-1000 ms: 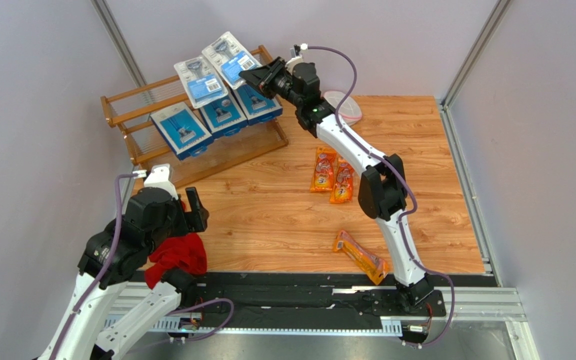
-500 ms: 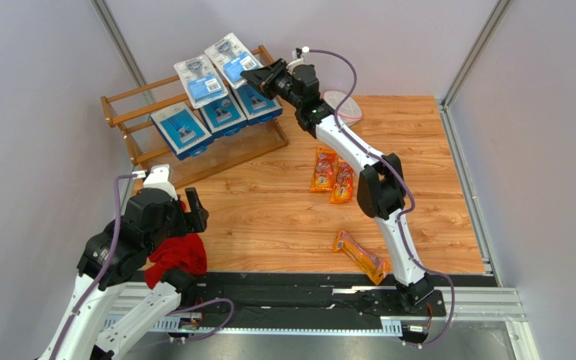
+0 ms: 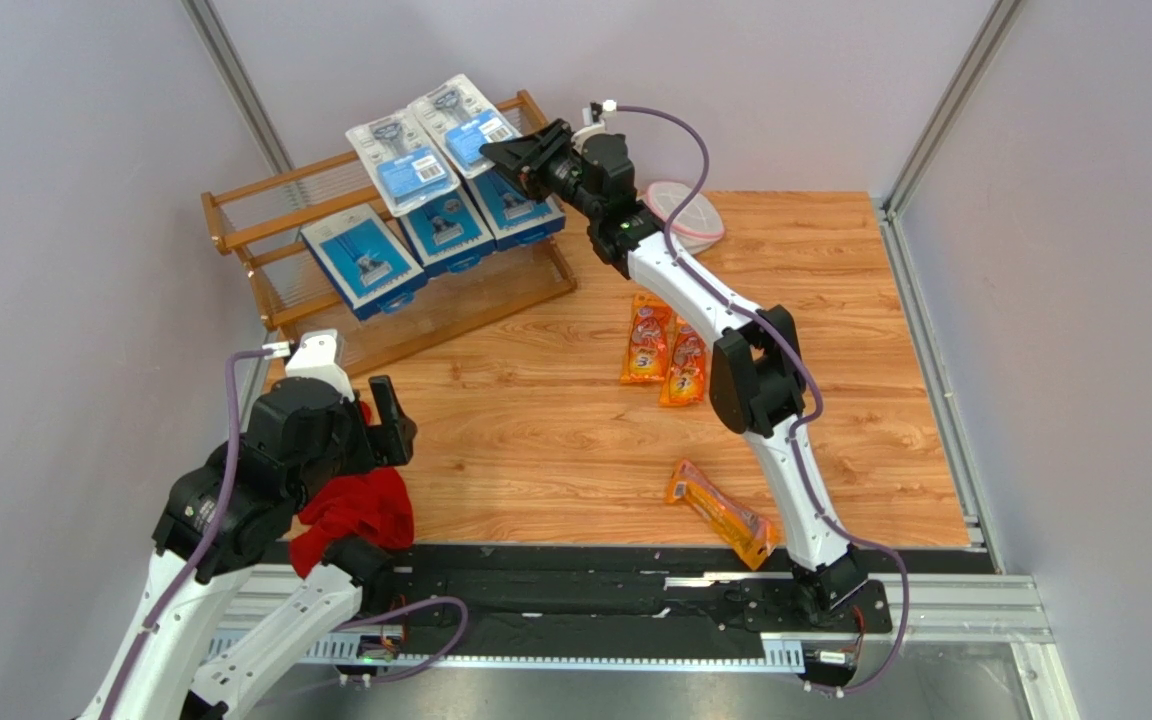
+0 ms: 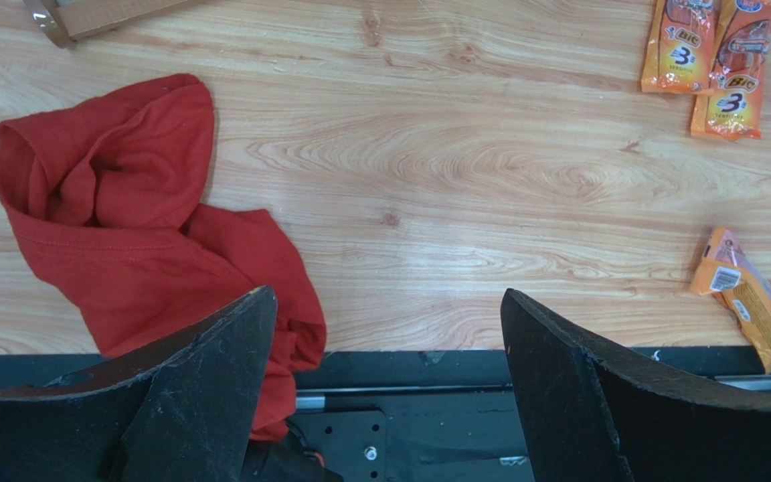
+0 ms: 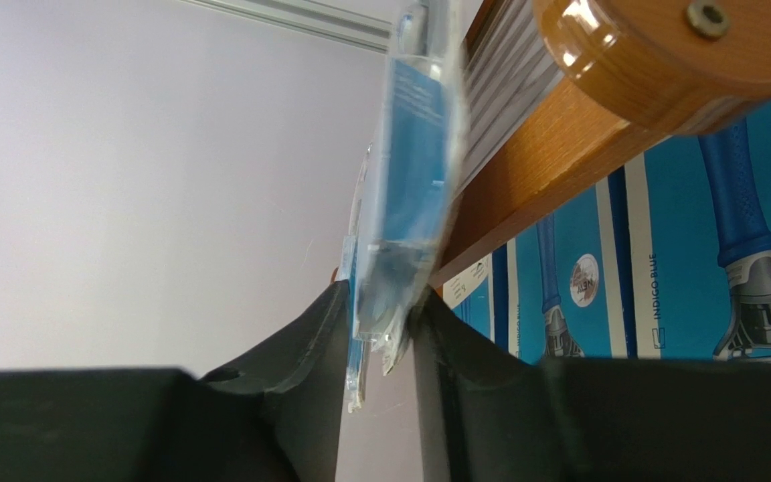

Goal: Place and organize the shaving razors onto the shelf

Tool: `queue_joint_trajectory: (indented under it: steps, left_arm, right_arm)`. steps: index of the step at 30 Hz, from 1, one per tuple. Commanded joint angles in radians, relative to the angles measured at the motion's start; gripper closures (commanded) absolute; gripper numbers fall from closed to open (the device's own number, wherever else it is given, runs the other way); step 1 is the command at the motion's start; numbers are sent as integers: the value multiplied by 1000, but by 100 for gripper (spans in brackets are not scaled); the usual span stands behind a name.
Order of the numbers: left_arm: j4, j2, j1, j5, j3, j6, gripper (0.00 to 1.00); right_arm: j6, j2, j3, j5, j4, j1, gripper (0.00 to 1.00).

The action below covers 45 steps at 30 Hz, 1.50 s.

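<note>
R claw (image 3: 504, 152) has edged further over shelf (image 3: 259, 192) top tier; wrist cam alone shows it letting go of blister pack (image 5: 410, 161) edge there. L claw (image 4: 384, 301), wide, hangs over cloth (image 4: 108, 201), well off shelf. Orange bags (image 3: 648, 339) lie right of shelf.

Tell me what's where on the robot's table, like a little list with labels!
On shelf top: two blister packs
On shelf bottom: three blue boxes
On table: three orange bags, red cloth, white pouch
Right gripper: letting go of the rightmost blister pack's edge
Left gripper: open, empty, beside red cloth
</note>
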Motion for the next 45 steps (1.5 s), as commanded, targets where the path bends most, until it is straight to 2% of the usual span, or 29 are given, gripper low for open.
queue_joint_trajectory:
  steps: [1, 3, 4, 6, 12, 15, 27, 37, 41, 44, 45]
  left_arm:
    - [13, -3, -2, -3, 30, 21, 9]
    - [13, -3, -2, -1, 30, 23, 9]
    - [13, -2, -2, -1, 30, 21, 9]
    - [13, -2, -2, -1, 29, 23, 9]
    - [14, 1, -2, 3, 30, 26, 9]
    - [14, 1, -2, 2, 30, 24, 9]
    - [22, -19, -2, 11, 26, 30, 9]
    - [79, -6, -2, 97, -16, 18, 9]
    - [128, 23, -2, 161, -46, -3, 9]
    - [174, 49, -2, 233, -72, -22, 9]
    - [186, 57, -2, 252, -86, -25, 10]
  right_arm:
    - [-4, -5, 46, -3, 38, -2, 63]
    - [-12, -12, 41, -3, 35, -2, 56]
    - [-15, -16, 28, 3, 33, 0, 49]
    - [-32, -42, 5, 12, 32, 0, 40]
    - [-59, -94, -61, 12, 33, 0, 23]
    - [-62, -128, -109, 7, 53, 1, 18]
    - [-82, -295, -337, 7, 184, -2, 13]
    - [-188, -605, -753, -20, 208, -31, 12]
    - [-266, -738, -908, -20, 58, -51, 11]
    - [-363, -829, -949, 6, -133, -62, 11]
    - [-395, -849, -966, 24, -245, -69, 11]
